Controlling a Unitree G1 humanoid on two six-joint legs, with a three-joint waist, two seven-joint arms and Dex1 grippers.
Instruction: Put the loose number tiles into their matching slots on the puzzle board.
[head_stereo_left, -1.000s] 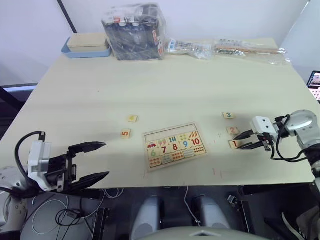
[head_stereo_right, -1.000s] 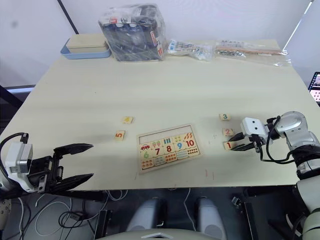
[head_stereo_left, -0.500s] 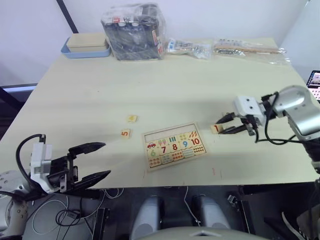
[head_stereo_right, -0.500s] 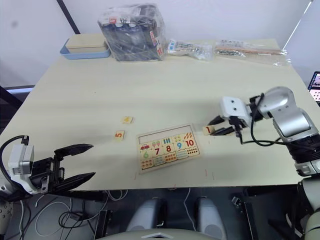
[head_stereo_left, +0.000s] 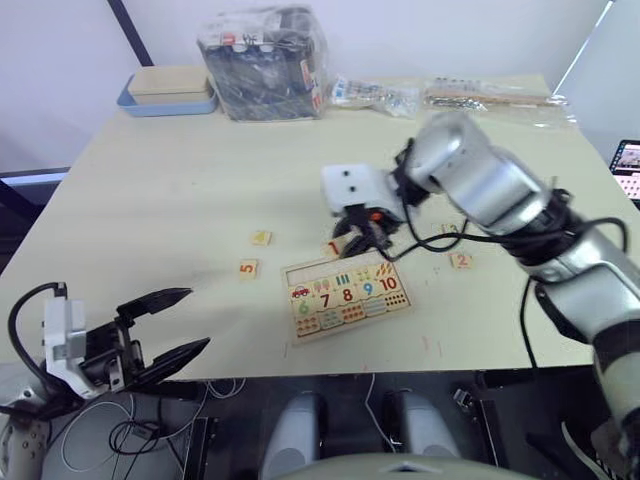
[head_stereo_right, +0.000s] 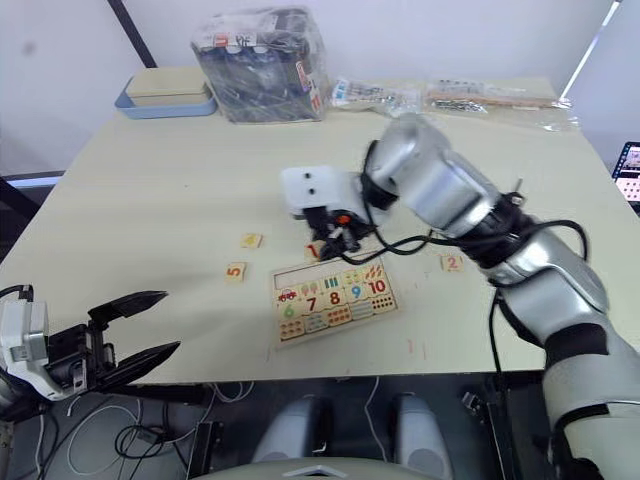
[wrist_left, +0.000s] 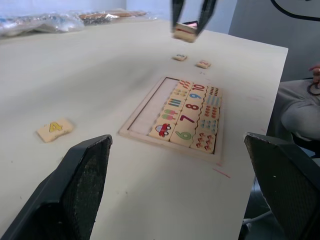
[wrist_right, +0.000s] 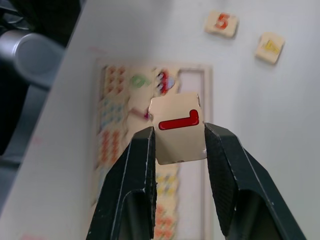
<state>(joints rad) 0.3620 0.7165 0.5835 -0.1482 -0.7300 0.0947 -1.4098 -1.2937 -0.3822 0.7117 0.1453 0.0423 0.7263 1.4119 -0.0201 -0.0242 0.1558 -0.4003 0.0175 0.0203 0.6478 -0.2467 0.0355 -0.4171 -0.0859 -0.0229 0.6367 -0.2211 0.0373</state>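
The right claw (wrist_right: 177, 142) pinches the 1 tile (wrist_right: 177, 127) above the puzzle board (head_stereo_left: 345, 296); the left claw (head_stereo_left: 165, 325) gapes wide, empty.

Along the far edge of the pale worktop (head_stereo_left: 150, 200): a blue-edged tray (head_stereo_left: 165, 100) holding a wooden box at the left corner, a clear bag of dark items (head_stereo_left: 264, 62) beside it, then two flat plastic packets (head_stereo_left: 375, 95) (head_stereo_left: 490, 96) toward the right corner.

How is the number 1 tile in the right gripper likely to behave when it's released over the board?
The 1 tile looks like flat, stiff wood, so it probably won't flex between the right gripper fingers. Small and thin, it is likely light. Flat-sided, it should land without rolling, though it might catch on the puzzle board frame.
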